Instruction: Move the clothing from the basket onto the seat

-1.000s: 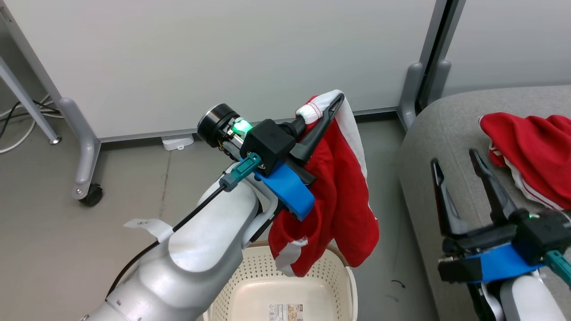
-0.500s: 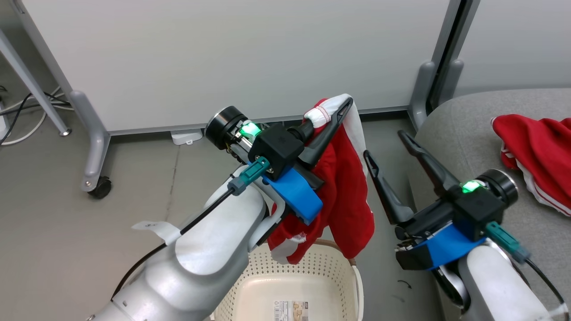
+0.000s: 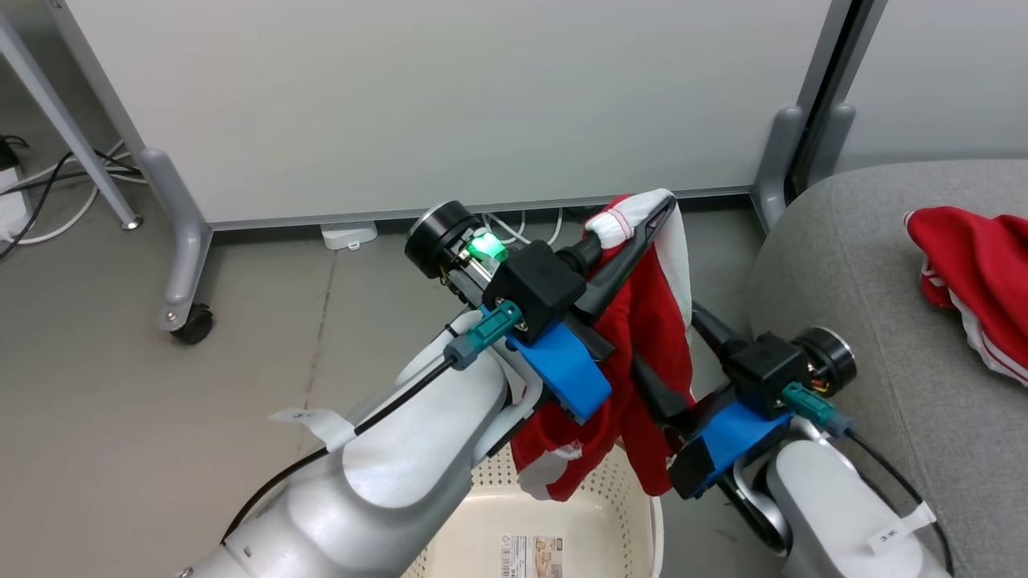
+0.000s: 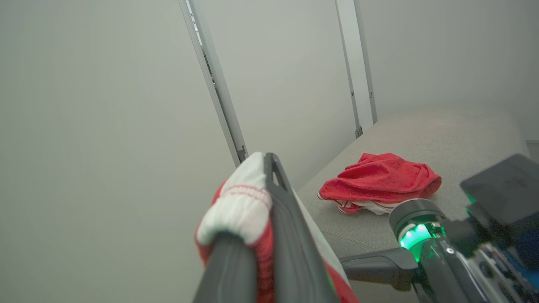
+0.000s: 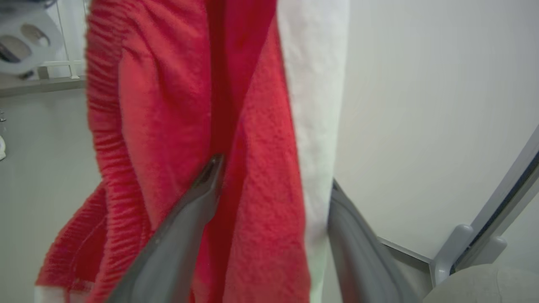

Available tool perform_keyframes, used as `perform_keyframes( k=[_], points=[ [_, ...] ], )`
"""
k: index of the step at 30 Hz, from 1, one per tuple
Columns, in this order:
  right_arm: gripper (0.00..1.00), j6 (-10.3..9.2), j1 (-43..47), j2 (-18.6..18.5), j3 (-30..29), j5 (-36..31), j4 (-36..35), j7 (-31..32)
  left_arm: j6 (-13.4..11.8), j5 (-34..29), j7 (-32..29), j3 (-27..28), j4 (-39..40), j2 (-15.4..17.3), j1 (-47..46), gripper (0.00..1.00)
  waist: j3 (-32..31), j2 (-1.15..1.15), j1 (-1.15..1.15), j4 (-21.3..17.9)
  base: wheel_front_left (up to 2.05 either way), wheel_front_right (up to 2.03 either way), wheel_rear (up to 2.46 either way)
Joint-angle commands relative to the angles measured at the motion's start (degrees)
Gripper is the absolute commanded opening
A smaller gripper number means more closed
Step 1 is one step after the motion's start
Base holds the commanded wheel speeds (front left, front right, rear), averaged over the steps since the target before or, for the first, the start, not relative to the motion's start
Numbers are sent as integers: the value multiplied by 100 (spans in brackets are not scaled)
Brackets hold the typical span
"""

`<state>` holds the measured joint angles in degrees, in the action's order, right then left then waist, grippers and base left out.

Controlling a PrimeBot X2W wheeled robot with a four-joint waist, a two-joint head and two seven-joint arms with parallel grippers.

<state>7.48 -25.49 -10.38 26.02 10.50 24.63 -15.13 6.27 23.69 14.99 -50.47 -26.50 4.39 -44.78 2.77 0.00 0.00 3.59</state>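
Note:
My left gripper is shut on a red piece of clothing by its white cuff, and the garment hangs down over the basket. The cream basket sits on the floor below my left arm, its bottom bare. My right gripper is open, its two dark fingers straddling the hanging fabric. In the left wrist view the left gripper pinches the cuff. A second red garment lies crumpled on the grey seat at right, and the seat shows that garment from the left wrist too.
White partition panels on grey wheeled feet stand behind the basket. Cables run along the floor at far left, and a small white box sits at the panel's base. The seat's rounded corner is close to my right arm.
The head camera has shifted, sliding the scene rightward. My right gripper swung left from over the seat to the hanging garment, fingers now either side of it. The left gripper kept its hold.

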Motion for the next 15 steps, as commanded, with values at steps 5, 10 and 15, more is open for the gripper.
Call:
perform_keyframes(
  k=[5,10,15],
  points=[
    [0,3,-110,140,105,144,211,-3,20,-5,23,-12,-3,-18,14,0,8,0,0,2,0,0,0],
    [0,3,-124,171,112,185,160,-3,24,-4,25,-15,-34,-14,24,0,16,0,0,-15,0,0,0],
    [0,3,-99,154,95,212,108,-3,27,-6,27,-8,-48,-21,20,0,25,0,0,-24,0,0,0]
  ],
)
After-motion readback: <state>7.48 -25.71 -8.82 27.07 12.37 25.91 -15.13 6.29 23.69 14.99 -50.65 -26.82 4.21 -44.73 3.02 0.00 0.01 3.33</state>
